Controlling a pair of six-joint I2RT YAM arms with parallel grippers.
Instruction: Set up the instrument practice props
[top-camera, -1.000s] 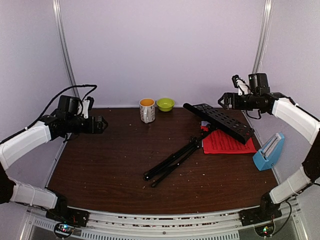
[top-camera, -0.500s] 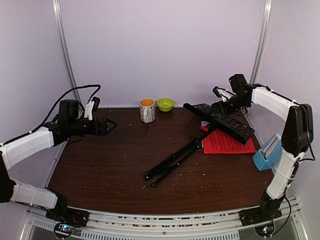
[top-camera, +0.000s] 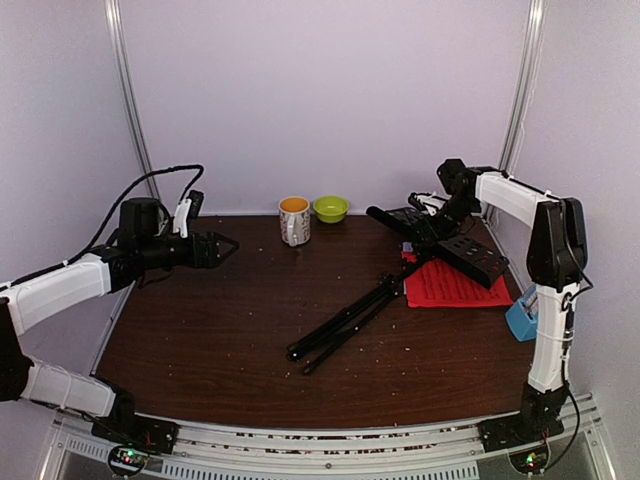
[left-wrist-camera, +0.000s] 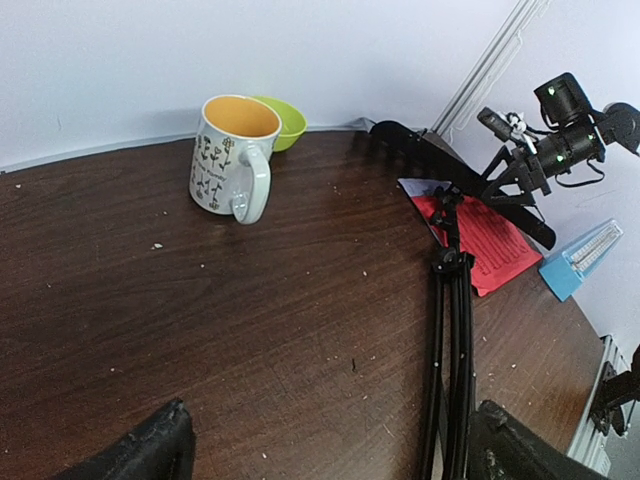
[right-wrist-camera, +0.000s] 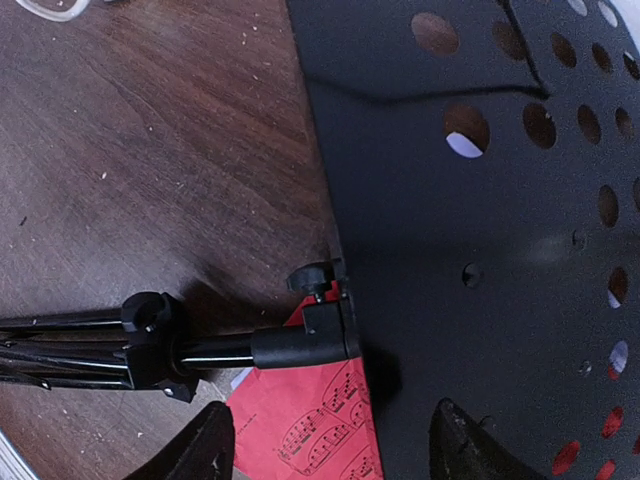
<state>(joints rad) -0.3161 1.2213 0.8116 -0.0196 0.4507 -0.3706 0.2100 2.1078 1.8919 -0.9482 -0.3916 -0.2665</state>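
Note:
The black music stand lies flat on the table, its folded tripod legs pointing near-left and its perforated desk at the back right. The desk rests over the red sheet-music page, and a pale page corner peeks out beside it. The light-blue metronome stands at the right edge, partly behind my right arm. My right gripper is open and empty just above the desk's left end, over the stand's shaft joint. My left gripper is open and empty over the table's left side.
A white patterned mug with an orange inside and a small green bowl stand at the back centre. Back and side walls close the table in. The dark wooden tabletop is speckled with crumbs.
My right arm has swung left and down from high at the back right to just over the stand's desk. My left gripper has moved a little to the right.

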